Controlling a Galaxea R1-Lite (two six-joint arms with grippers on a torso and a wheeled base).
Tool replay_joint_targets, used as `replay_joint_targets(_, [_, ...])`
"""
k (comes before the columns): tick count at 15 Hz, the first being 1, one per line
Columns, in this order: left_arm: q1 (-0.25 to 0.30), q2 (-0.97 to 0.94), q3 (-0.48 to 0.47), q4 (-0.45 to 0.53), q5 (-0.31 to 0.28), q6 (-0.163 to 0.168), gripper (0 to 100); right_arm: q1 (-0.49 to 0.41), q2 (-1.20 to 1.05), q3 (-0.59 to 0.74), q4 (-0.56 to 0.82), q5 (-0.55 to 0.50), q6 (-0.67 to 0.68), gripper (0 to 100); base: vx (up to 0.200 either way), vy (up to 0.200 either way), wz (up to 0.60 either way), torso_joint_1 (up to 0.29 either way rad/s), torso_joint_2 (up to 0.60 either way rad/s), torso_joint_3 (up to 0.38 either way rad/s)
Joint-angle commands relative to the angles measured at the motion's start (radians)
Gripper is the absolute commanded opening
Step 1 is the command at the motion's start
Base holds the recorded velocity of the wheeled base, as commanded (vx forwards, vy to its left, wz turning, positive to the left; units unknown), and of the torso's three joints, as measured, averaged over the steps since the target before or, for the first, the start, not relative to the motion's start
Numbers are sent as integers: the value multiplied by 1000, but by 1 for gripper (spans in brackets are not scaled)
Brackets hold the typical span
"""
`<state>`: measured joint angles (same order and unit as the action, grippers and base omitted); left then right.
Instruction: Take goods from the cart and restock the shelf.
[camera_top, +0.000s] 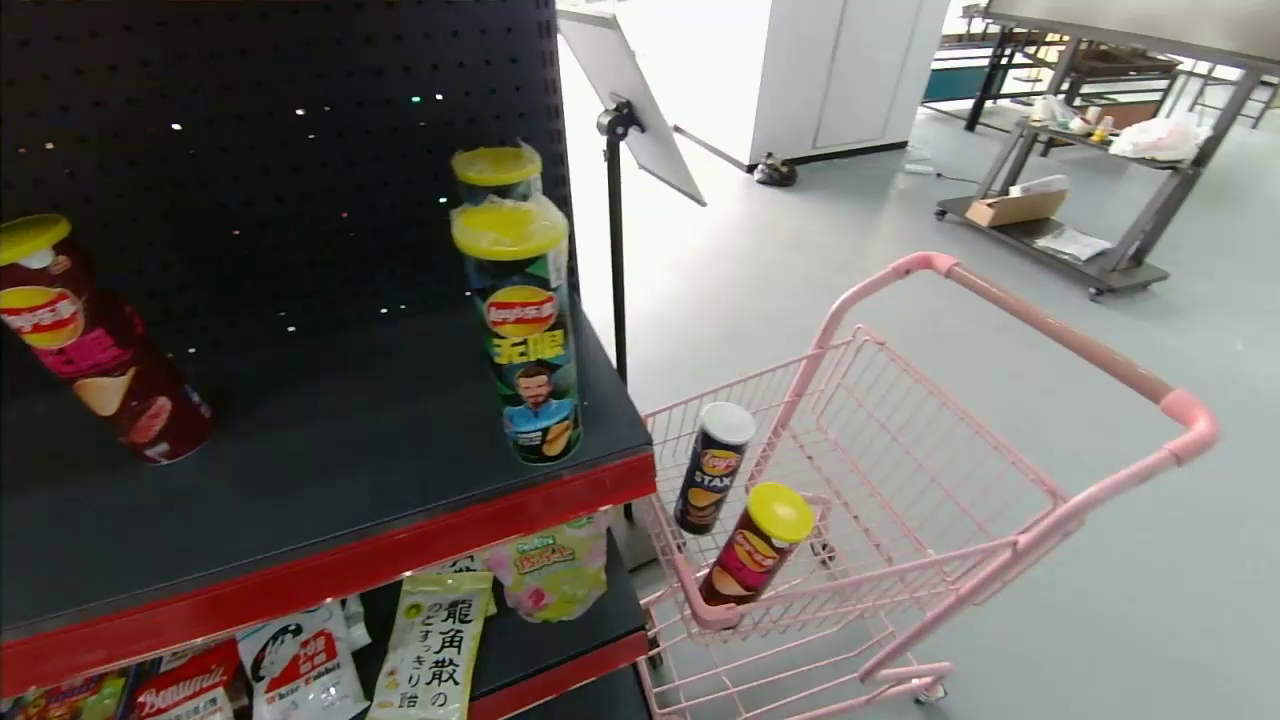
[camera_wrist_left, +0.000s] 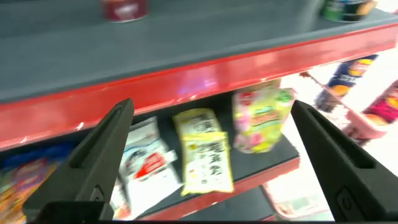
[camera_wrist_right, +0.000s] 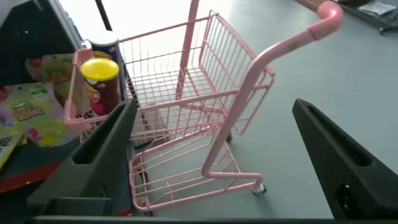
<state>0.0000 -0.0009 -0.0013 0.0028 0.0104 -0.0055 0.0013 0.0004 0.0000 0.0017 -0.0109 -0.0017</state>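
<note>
Grey floor (camera_top: 800, 260) runs open behind the work, with a white cabinet (camera_top: 840, 70) and a wheeled rack (camera_top: 1080, 230) well off at the back. Close in, the shelf (camera_top: 400, 540) has a dark deck, a red front lip and a black pegboard (camera_top: 280, 150) back. On that deck a maroon can (camera_top: 100, 340) leans at the left, and two green cans (camera_top: 525, 340) stand one behind the other at the right end, near the lip. That leaves bare deck between them, which I judge is where new stock belongs. Snack bags (camera_top: 435, 645) sit on the level below.

The pink cart (camera_top: 1060, 338) is parked just beside the shelf's right end. A dark can with a white lid (camera_top: 712, 465) and a red can with a yellow lid (camera_top: 755, 545) both lean into its corner nearest the shelf. Tilted like that with lids up, either looks easy to take from above.

My left hand (camera_wrist_left: 211, 106) is spread wide and empty, facing the red lip. My right hand (camera_wrist_right: 212, 106) is also wide and empty, looking down at the cart. I reckon the right is better placed for the first pick.
</note>
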Motion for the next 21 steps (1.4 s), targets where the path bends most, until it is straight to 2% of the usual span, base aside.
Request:
replay_joint_targets(1, [0,1,0,0,0,-1,100,0,1,0,0,0,-1,100,0,0,0,0,0,0])
replay_joint_targets(5, [0,1,0,0,0,-2,100,0,1,0,-2,-1,0,100,0,0,0,0,0,0])
replay_joint_targets(10, [0,1,0,0,0,-2,100,0,1,0,-2,-1,2,100,0,0,0,-131,346,216])
replay_joint_targets(21, [0,1,0,0,0,-2,100,0,1,0,0,-1,0,100,0,0,0,-159,516,350])
